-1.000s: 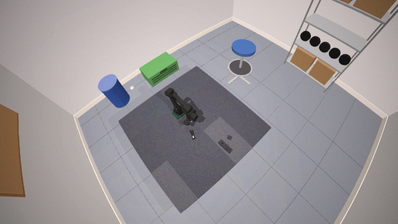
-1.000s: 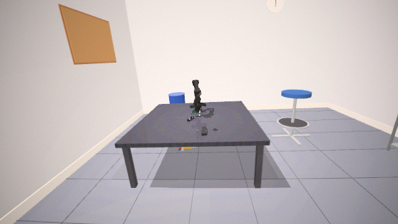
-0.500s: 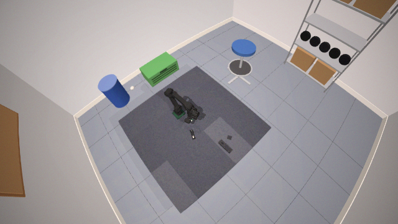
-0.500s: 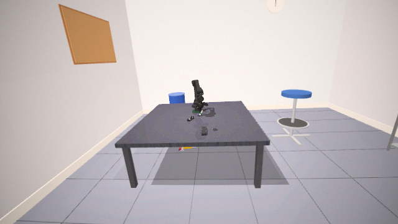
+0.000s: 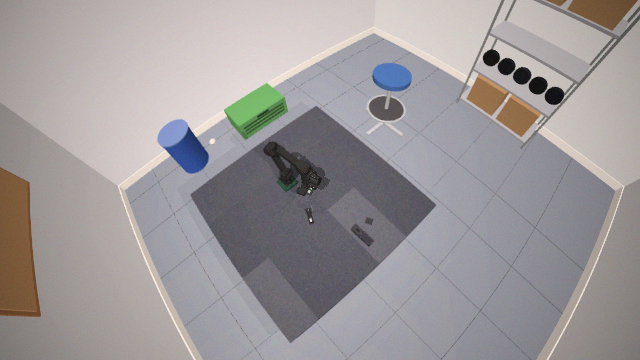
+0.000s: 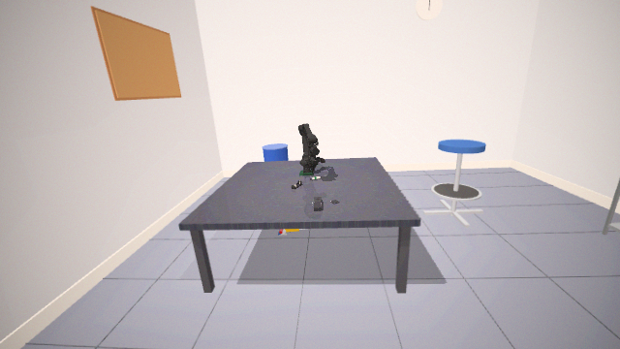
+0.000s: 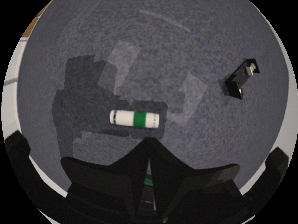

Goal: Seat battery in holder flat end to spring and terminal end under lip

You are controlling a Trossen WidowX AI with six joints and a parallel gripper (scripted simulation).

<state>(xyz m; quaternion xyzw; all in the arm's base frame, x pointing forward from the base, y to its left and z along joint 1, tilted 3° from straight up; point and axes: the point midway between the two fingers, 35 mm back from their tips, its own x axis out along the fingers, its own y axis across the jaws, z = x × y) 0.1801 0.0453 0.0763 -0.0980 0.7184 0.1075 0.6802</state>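
End effector [image 5: 303, 191] [image 7: 149, 140] closed on nothing, smooth white-and-green cylindrical battery [image 5: 310, 190] [image 6: 316, 178] [image 7: 134, 119] on speckled tabletop [image 5: 280, 235] [image 6: 262, 204] [image 7: 165, 55]

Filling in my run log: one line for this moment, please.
claw: shut, holding nothing | battery: on table | holder: no battery seated

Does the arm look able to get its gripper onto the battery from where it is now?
Probably yes. The battery lies on its side just ahead of the gripper, with nothing visible between them, but the empty jaws are shut and would need opening first.
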